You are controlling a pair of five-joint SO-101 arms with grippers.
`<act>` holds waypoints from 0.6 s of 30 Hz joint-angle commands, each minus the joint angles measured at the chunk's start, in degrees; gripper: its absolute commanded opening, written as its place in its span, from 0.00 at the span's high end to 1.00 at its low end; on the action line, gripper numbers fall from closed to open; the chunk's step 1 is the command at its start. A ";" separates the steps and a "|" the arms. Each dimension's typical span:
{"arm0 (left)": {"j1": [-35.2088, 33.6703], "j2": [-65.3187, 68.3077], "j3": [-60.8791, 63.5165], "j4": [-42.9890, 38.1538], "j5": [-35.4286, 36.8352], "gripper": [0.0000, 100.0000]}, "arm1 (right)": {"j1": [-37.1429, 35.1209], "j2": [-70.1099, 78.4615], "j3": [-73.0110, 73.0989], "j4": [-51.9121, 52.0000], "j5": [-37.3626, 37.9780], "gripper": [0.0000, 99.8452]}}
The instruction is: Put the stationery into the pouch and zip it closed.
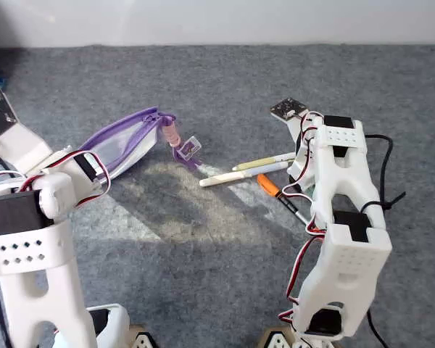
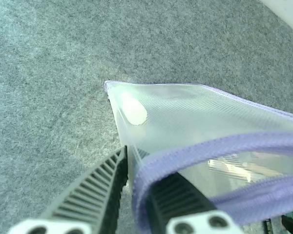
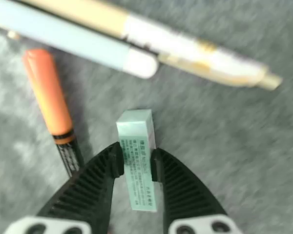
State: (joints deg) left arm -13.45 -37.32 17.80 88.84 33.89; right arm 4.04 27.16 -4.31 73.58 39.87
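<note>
Grey bench (image 1: 225, 80) fills the high view. Left arm (image 1: 29, 239) sits lower left, right arm (image 1: 341, 217) right of centre. The pouch (image 1: 123, 141), translucent with a purple zip, lies upper left of centre, slanting up to the right. Its zip tracks stand apart in the left wrist view, so it's open. Left fingers (image 2: 132, 163) are clamped tight on the pouch's lower-left end, one on each side of the wall by the zip tape. Three pens lie on the bench at mid frame, well apart from the pouch. The yellow pen (image 1: 264, 162) and pale pen (image 1: 232, 176) are side by side and touching. The orange-capped pen (image 1: 279, 194) is just below them, angled down right and running under the right arm. Right fingers (image 3: 136, 151) are closed narrow on a pale green eraser (image 3: 135, 129), gripping its long sides, with the eraser's end poking out past the tips, near the pens. A small pink-and-clear piece (image 1: 185, 147) sits at the pouch's right tip; can't tell what it is.
</note>
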 commanded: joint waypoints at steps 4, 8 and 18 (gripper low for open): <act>0.00 0.00 -3.21 -0.53 0.53 0.99 | -0.13 -10.42 -0.53 9.63 -3.78 0.99; 0.00 0.00 -3.21 -0.53 0.53 0.99 | -0.04 -15.60 -0.53 13.93 -6.24 0.99; 0.00 0.00 -3.21 -0.70 0.53 0.99 | -4.53 -37.05 -0.62 24.13 -14.77 0.99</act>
State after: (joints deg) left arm -13.45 -37.32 17.80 88.84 33.89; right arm 1.76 -1.23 -4.13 95.21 27.82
